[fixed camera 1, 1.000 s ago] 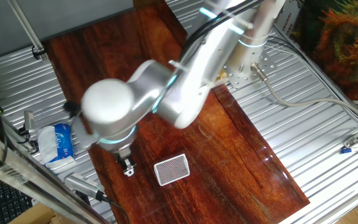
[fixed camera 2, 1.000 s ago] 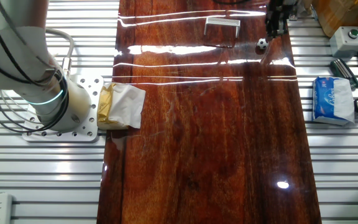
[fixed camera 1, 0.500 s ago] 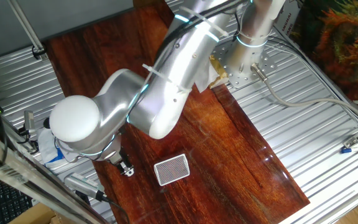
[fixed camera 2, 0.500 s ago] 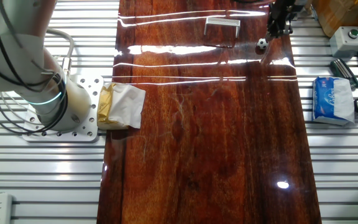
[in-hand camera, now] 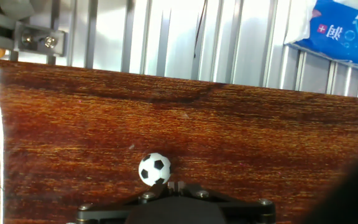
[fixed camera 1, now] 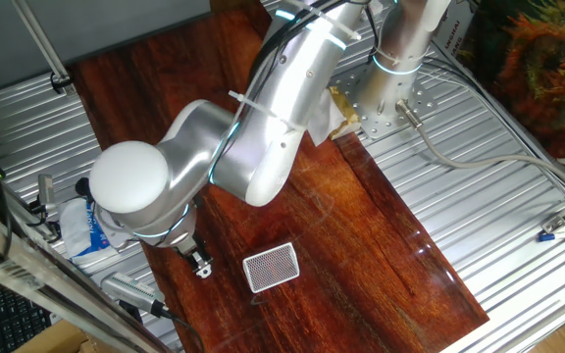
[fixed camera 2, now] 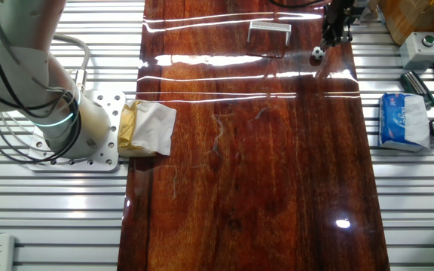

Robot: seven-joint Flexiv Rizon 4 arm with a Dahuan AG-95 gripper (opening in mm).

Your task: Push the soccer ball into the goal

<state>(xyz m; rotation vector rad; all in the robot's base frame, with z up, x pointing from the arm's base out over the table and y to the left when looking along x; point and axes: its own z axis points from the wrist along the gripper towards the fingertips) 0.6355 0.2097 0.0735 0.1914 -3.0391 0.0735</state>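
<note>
In the other fixed view, the wooden board fills the middle. Near the top centre stands the goal, a small white netted frame. To its right, in the upper right, the soccer ball rests on the wood, well apart from the goal. Just right of and above the ball hangs the gripper, its fingers drawn together and holding nothing. The ball thus lies between gripper and goal, so a leftward sweep looks needed.

Being cut off by the hand view's upper right corner: tissue packet. Hiding behind the arm in one fixed view: a small part of the gripper.
</note>
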